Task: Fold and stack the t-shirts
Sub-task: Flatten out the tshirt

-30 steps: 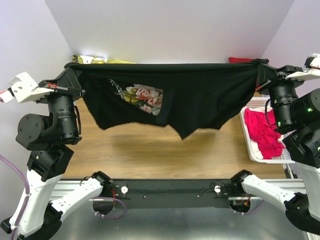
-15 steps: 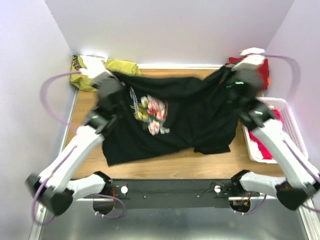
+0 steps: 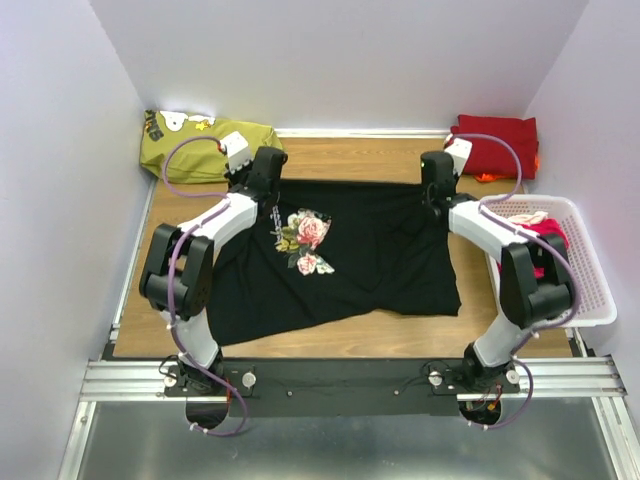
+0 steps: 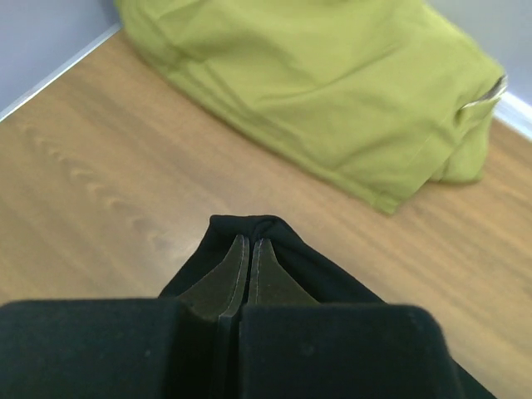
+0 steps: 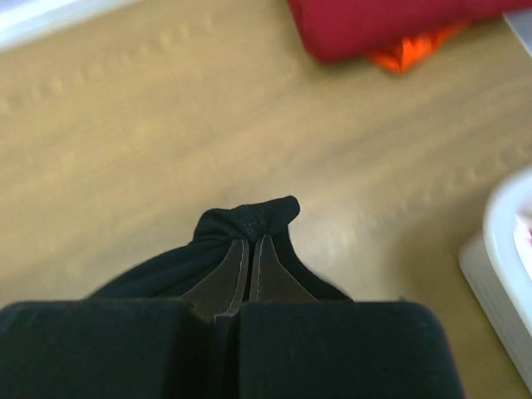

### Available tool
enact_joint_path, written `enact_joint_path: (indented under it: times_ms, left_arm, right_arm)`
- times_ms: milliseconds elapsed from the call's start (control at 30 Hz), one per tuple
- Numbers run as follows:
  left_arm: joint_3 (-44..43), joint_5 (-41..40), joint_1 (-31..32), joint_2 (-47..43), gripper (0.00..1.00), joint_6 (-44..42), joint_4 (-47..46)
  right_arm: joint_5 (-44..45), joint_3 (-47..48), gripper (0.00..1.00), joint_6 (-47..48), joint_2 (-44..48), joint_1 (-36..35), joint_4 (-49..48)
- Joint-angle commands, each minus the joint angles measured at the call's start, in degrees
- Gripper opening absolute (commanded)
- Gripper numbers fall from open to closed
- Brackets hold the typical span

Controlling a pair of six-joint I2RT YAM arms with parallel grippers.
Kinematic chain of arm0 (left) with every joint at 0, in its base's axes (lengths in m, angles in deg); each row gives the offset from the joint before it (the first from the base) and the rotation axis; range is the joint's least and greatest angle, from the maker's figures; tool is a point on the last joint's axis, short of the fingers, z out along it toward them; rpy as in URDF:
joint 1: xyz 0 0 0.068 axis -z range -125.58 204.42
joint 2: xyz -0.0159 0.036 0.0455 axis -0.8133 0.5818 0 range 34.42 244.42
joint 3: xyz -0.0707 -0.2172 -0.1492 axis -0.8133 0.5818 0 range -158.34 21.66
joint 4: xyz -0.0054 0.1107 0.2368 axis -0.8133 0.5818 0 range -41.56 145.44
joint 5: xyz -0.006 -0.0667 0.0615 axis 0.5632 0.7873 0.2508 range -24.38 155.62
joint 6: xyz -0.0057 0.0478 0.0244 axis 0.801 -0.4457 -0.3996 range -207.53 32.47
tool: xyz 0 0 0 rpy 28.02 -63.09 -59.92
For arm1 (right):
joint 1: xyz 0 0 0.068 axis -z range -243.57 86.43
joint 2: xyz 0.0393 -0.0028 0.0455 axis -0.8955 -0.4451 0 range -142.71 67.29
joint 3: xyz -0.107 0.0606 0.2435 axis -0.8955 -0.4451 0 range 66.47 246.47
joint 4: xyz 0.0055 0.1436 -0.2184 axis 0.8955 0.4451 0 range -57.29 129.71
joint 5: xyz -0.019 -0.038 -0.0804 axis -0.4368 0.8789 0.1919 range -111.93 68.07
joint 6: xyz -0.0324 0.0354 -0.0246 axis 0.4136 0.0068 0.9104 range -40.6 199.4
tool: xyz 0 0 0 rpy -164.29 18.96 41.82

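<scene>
The black t-shirt [image 3: 370, 255] with a small flowered print [image 3: 305, 240] lies partly on the wooden table, its near hem rumpled. My left gripper [image 3: 268, 172] is shut on its far left corner, which shows in the left wrist view [image 4: 249, 226] as black cloth wrapped over the fingertips. My right gripper [image 3: 433, 176] is shut on the far right corner, which bunches over the tips in the right wrist view [image 5: 249, 220]. A folded dark red t-shirt [image 3: 495, 145] lies at the far right. Bright pink t-shirts [image 3: 552, 250] lie in the basket.
An olive-green folded garment [image 3: 195, 148] lies at the far left corner, also in the left wrist view [image 4: 332, 91]. A white plastic basket [image 3: 590, 300] stands at the right edge. Orange cloth [image 5: 411, 51] peeks from under the red shirt. Walls close the table's three far sides.
Both arms have swung forward and down from holding the black shirt stretched in the air. The shirt's near part now lies on the table, its far corners still held above it.
</scene>
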Motion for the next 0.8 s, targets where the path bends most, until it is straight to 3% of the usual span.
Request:
enact_joint_path:
  times_ms: [0, 367, 400, 467, 500, 533, 600, 700, 767]
  left_arm:
    - [-8.7, -0.9, -2.5, 5.9, 0.00, -2.0, -3.1]
    - [-18.8, 2.8, -5.4, 12.0, 0.00, -8.3, -6.4]
    - [-20.1, 3.2, -5.8, 12.4, 0.00, -9.6, -6.8]
    - [-21.0, 4.5, -6.1, 13.0, 0.20, -10.6, -6.9]
    - [-21.1, 4.6, -6.4, 13.0, 0.48, -10.9, -7.1]
    - [-20.9, 4.8, -6.6, 12.4, 0.61, -10.9, -7.3]
    - [-20.2, 4.9, -6.8, 11.7, 0.78, -11.3, -8.2]
    - [-19.5, 4.8, -7.0, 10.5, 0.89, -11.7, -8.5]
    - [-19.3, 4.7, -7.1, 10.1, 0.92, -11.9, -8.5]
  right_arm:
    - [-1.1, 9.0, 0.01, 2.1, -9.1, 3.3, -5.0]
    - [-4.5, 23.2, 0.01, 4.7, -22.1, 5.9, -5.4]
    - [-4.7, 24.0, 0.09, 4.9, -22.4, 5.9, -5.4]
    - [-4.2, 25.5, 0.37, 5.5, -22.7, 5.9, -5.4]
    - [-4.1, 25.7, 0.63, 6.0, -22.1, 5.9, -5.4]
    - [-3.7, 25.8, 0.72, 6.3, -21.6, 5.9, -5.4]
    - [-3.1, 25.3, 0.83, 6.8, -19.1, 5.9, -5.4]
    - [-4.6, 22.5, 0.85, 6.7, -15.4, 5.7, -5.4]
    - [-7.4, 20.4, 0.85, 6.0, -12.0, 5.3, -5.1]
